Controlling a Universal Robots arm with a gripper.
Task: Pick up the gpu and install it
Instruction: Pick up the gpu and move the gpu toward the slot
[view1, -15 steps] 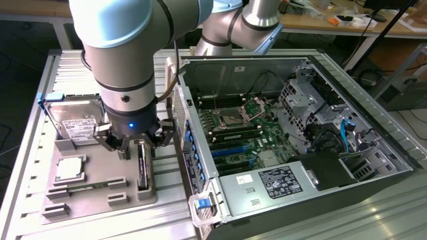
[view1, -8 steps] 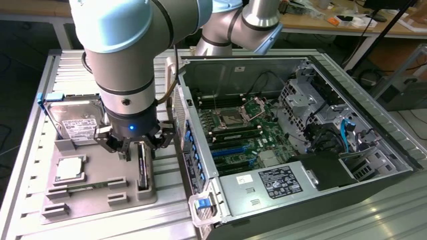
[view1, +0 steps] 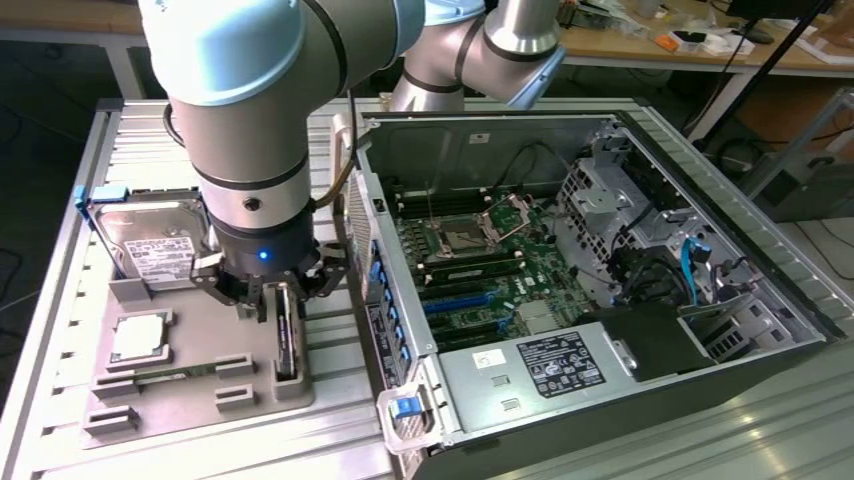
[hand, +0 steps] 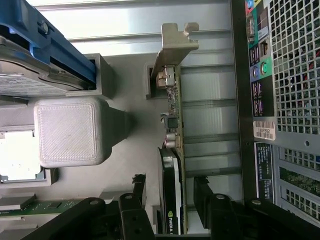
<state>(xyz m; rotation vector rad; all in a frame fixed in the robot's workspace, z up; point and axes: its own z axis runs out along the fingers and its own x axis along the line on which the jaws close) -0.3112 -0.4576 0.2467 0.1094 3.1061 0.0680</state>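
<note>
- Jaws apart: gripper (view1: 283, 300) straddles the gpu (view1: 284, 342) with one finger on each side. In the wrist view there is a gap between each finger (hand: 137, 192) and the card, so no clamp.
- gpu (hand: 175, 145) stands on edge in a slot of the grey holder tray (view1: 200, 392). It is upright and seated. Its silver bracket (hand: 172, 47) is at the end away from the gripper, and the black cooler face points toward the tray's other parts.
- Step in hand, as a judgement: the pick-up, at the grasp stage. The card is framed but not held, and nothing is installed.
- What the move ahead calls for, as a judgement: pads square on the board's two flat faces and a firm squeeze. Any pull should run straight along the card's plane, because the slot walls hug it and a tilt could jam it.
- The tray also holds a hard drive (view1: 158, 250) with a white label, propped in a blue carrier, and a small square CPU chip (view1: 140, 338) lying flat in its own pocket. Both are apart from the gpu.
- A thin green strip (view1: 174, 376) lies in a narrow tray slot near the chip. I cannot tell what it is.
- The computer case (view1: 627, 122) lies open just beside the tray, on the exterior view's right.
- Inside the case the motherboard (view1: 487, 275) is mounted, and its blue expansion slots (view1: 454, 300) look unoccupied. The power supply (view1: 561, 365) sits at the near end.
- The case's rear panel (hand: 290, 75) faces the tray, close to the gpu.
</note>
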